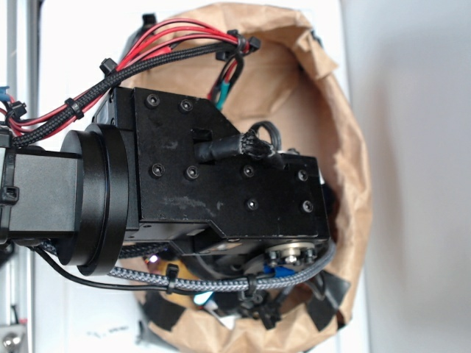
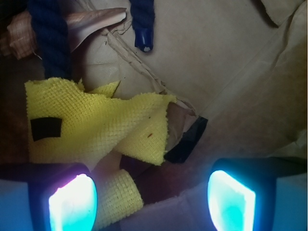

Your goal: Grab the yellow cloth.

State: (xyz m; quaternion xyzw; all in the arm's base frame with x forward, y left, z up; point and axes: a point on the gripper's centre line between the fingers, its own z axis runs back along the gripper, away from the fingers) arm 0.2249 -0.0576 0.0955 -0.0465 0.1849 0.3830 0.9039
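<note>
Yellow cloth [image 2: 96, 125]: folded, seen lying on brown paper [image 2: 231, 72].
Hand [image 2: 151, 197]: fingers held apart, nothing gripped.
Rope [image 2: 50, 38]: seen above cloth.

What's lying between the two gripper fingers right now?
In the wrist view, a rolled corner of the yellow cloth beside the left pad; then bare brown paper.

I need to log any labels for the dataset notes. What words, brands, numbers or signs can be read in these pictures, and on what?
None can be read.
The black patch on the yellow cloth is blank.
The black arm housing shows only screws, no lettering.
</note>
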